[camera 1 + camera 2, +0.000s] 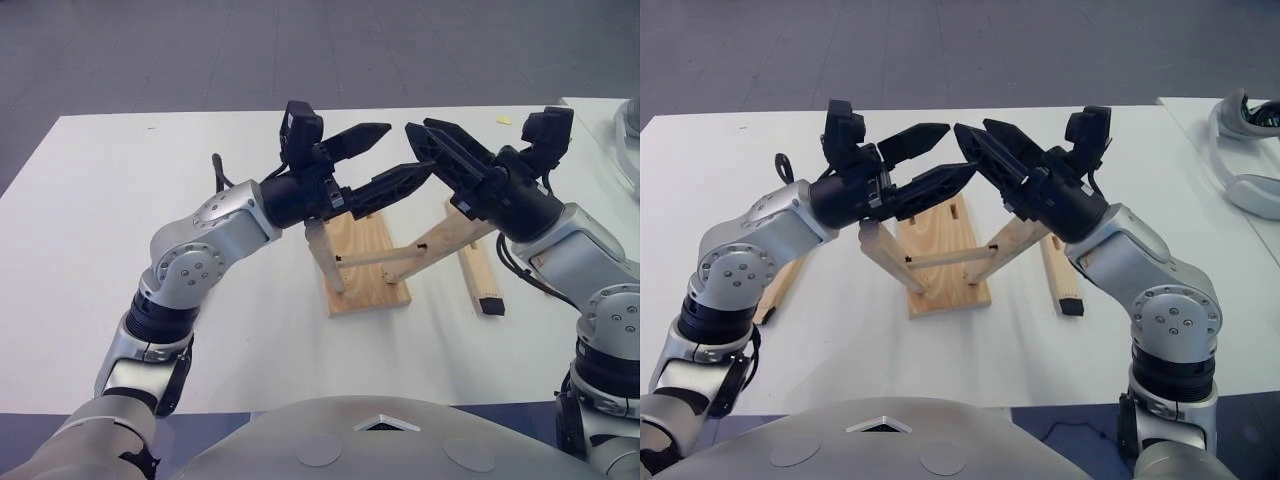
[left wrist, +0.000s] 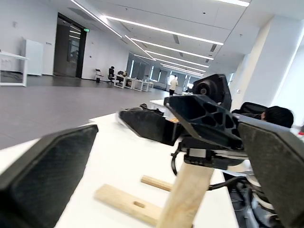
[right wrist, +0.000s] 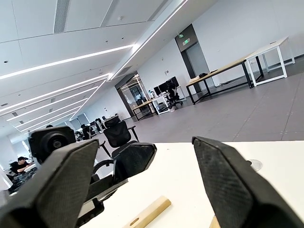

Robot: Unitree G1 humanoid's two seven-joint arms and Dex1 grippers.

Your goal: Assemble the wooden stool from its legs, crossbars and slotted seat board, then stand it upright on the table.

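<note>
The slotted seat board [image 1: 372, 280] lies flat at the middle of the white table [image 1: 100, 200]. Two legs, a left leg [image 1: 325, 256] and a right leg [image 1: 447, 235], rise from it, joined by a thin crossbar [image 1: 385, 258]. My left gripper [image 1: 410, 148] hovers open above the left leg and holds nothing. My right gripper [image 1: 417, 126] is open over the right leg, its tips almost meeting the left gripper's. A loose leg [image 1: 479, 278] with a black foot lies on the table right of the board. Another loose wooden piece [image 1: 778, 283] lies under my left arm.
A white headset [image 1: 1245, 150] rests on a second table at the far right. In the left wrist view a slotted wooden bar [image 2: 124, 203] lies on the tabletop beyond the upright leg [image 2: 186, 194]. Bare table stretches to the left and front.
</note>
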